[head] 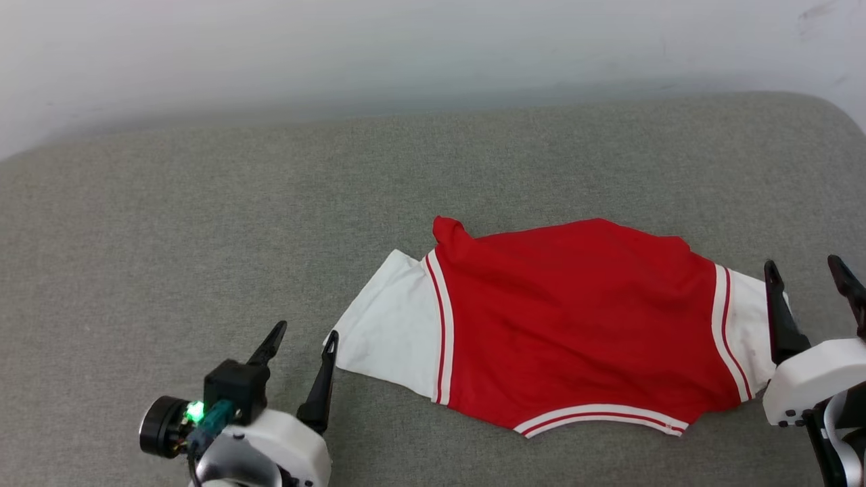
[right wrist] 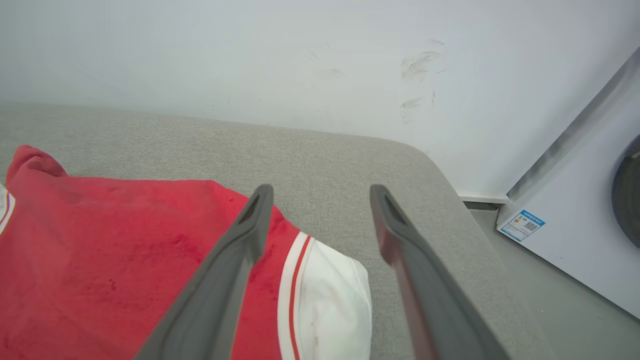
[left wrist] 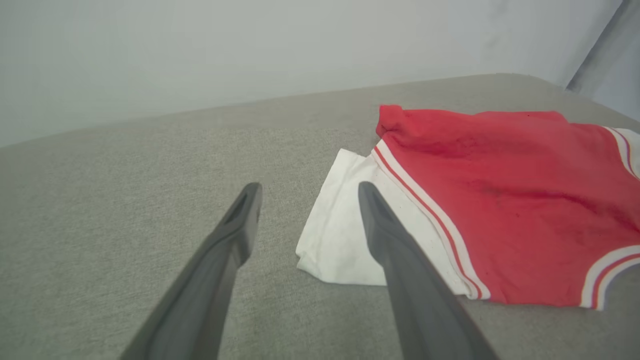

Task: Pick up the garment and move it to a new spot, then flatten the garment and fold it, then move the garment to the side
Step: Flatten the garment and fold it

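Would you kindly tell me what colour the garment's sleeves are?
White; sleeves show best in the head view.

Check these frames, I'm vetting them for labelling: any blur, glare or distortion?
Head view: soft even light, the garment sharp, no glare. Left wrist view: the fingers blurred up close, cushion edge bowed by the lens. Right wrist view: fingers likewise soft.

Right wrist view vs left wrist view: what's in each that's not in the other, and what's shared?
Right wrist, not left: the open right end effector, a blue label on a white appliance, dark scuffs on the pale wall.
Left wrist, not right: the open left end effector, the striped neckline of the soft red short-sleeved shirt with white sleeves.
Both: that shirt, the grey fabric surface, the wall.
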`<state>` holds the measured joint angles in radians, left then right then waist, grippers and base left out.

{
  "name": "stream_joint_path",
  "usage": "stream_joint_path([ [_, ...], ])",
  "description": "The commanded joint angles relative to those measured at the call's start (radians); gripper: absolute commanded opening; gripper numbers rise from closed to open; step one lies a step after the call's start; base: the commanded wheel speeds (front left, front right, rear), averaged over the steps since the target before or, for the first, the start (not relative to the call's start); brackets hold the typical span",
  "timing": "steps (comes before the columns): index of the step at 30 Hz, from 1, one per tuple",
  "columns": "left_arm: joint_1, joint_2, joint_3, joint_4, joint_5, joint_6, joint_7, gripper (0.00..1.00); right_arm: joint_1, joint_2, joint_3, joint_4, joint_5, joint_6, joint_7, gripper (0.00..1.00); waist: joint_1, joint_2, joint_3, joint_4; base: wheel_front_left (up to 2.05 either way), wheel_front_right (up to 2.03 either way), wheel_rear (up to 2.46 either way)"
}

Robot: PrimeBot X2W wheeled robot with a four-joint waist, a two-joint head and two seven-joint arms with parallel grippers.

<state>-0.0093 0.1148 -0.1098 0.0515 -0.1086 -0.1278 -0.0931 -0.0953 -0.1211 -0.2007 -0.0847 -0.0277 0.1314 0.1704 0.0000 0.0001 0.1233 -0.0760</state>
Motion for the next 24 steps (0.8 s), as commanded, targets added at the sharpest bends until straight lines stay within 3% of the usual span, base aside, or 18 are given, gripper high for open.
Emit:
stream_joint_path([
  [1,-0.031,0.019,-0.022,-0.003,-0.008,-0.001,0.076,1.0,0.016,0.014,-0.005,-0.01,-0.004,-0.001,-0.006,1.0,0.0,-0.0001,0.021,-0.007,0.0,0.0,0.0],
  [5,-0.088,0.065,-0.057,-0.005,-0.003,-0.002,0.278,1.0,0.019,0.027,-0.001,-0.024,-0.01,-0.001,-0.015,1.0,0.0,-0.0001,0.055,-0.019,0.0,0.0,0.0],
  [10,-0.131,0.105,-0.072,0.006,0.01,-0.001,0.437,1.0,0.011,0.043,0.012,-0.02,-0.015,-0.001,-0.023,1.0,0.0,-0.0001,0.089,-0.04,0.0,0.0,0.0],
  [21,-0.166,0.147,-0.095,0.084,-0.009,0.0,0.587,1.0,-0.007,0.063,0.031,0.011,-0.017,-0.001,-0.056,1.0,0.0,-0.0001,0.161,-0.076,0.0,0.0,0.0],
  [22,-0.159,0.146,-0.097,0.094,-0.018,-0.001,0.595,0.28,-0.007,0.064,0.03,0.012,-0.019,-0.001,-0.059,1.0,0.0,-0.0001,0.164,-0.076,0.0,0.0,0.0],
  [23,-0.155,0.146,-0.097,0.101,-0.025,-0.001,0.599,0.0,-0.007,0.064,0.03,0.015,-0.021,-0.001,-0.061,1.0,0.0,-0.0001,0.165,-0.075,0.0,0.0,0.0],
  [24,-0.151,0.147,-0.093,0.106,-0.032,-0.001,0.6,0.0,-0.007,0.065,0.029,0.019,-0.026,-0.001,-0.062,1.0,0.0,-0.0001,0.166,-0.074,0.0,0.0,0.0],
])
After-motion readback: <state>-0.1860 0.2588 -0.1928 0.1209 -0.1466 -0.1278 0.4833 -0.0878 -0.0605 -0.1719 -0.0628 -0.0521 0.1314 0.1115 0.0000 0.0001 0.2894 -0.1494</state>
